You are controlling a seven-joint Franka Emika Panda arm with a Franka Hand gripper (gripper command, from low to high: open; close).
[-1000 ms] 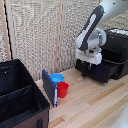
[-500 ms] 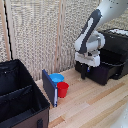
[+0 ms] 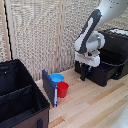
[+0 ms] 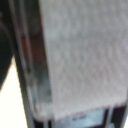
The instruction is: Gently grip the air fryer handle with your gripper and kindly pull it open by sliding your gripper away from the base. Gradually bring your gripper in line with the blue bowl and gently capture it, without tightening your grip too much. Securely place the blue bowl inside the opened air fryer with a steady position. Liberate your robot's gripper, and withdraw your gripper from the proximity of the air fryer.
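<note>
Gripper (image 3: 84,75): at the air fryer (image 3: 107,62) drawer front; jaws' state cannot be told.
Bowl (image 3: 56,78): on bench, touching red cup (image 3: 63,89).

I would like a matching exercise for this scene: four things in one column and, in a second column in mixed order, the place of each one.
Things:
1. blue bowl
2. red cup
3. gripper
4. black fabric bin

Places:
A. at the exterior view's left edge, on the bench
B. at the front of the air fryer
C. just in front of the blue bowl
D. behind the red cup, near the curtain

Pairs: 1-D, 2-C, 3-B, 4-A
</note>
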